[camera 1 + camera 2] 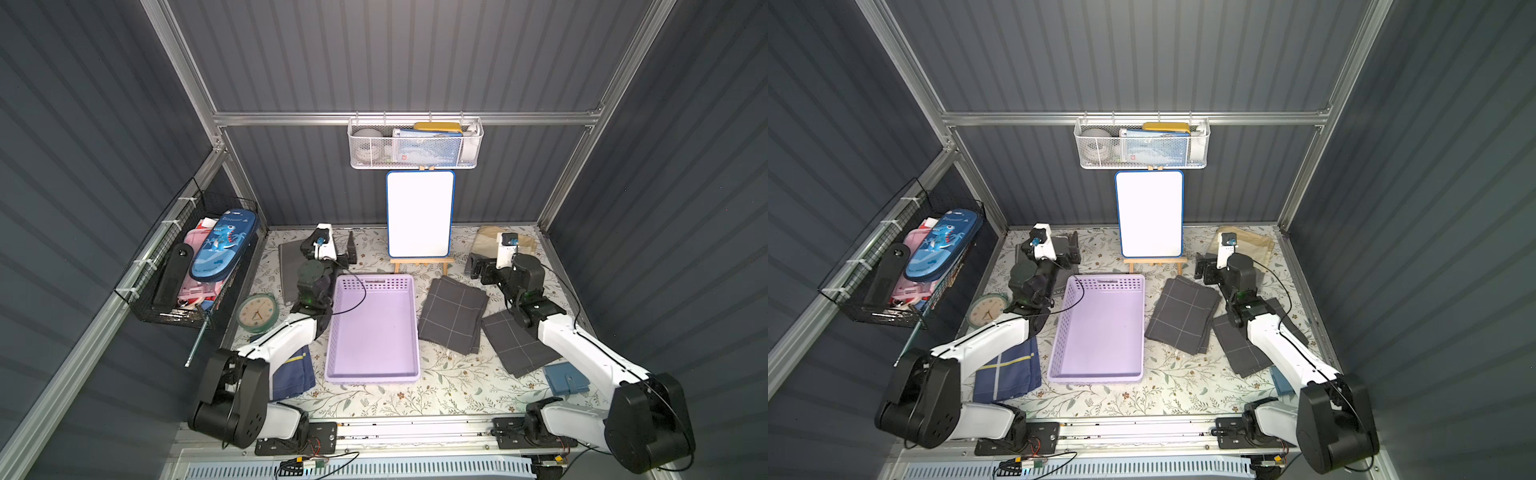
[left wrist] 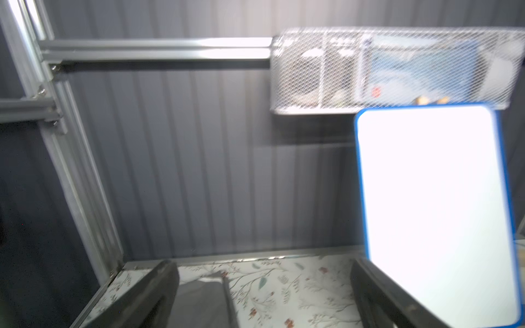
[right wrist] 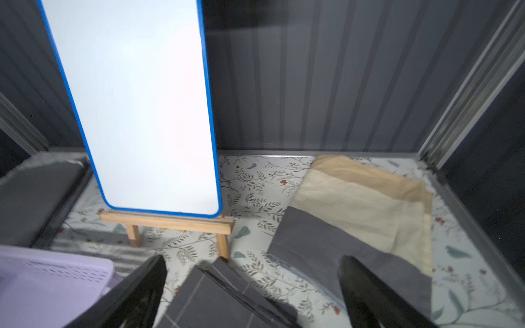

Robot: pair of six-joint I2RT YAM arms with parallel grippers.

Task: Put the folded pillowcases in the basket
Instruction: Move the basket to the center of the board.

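The empty pale lilac basket [image 1: 374, 328] [image 1: 1100, 328] stands mid-table; one corner shows in the right wrist view [image 3: 51, 284]. Just right of it lies a folded dark grey pillowcase [image 1: 453, 313] [image 1: 1183, 313] [image 3: 216, 301] with thin white check lines. A second folded cloth [image 1: 515, 345] of the same pattern lies further right, partly under the right arm. My left gripper [image 1: 328, 241] [image 2: 262, 267] hovers open behind the basket's far left corner, holding nothing. Above the pillowcase's far corner, my right gripper [image 1: 486, 264] [image 3: 252, 259] is open and empty too.
A whiteboard on a small easel [image 1: 419, 214] stands behind the basket, under a white mesh basket [image 1: 415, 143]. A black wire basket [image 1: 195, 266] hangs left. Also on the table: clock [image 1: 257, 311], plain grey cloth [image 1: 289, 270], navy cloth [image 1: 297, 370], beige-and-grey cloth [image 3: 360, 204], blue wallet [image 1: 567, 378].
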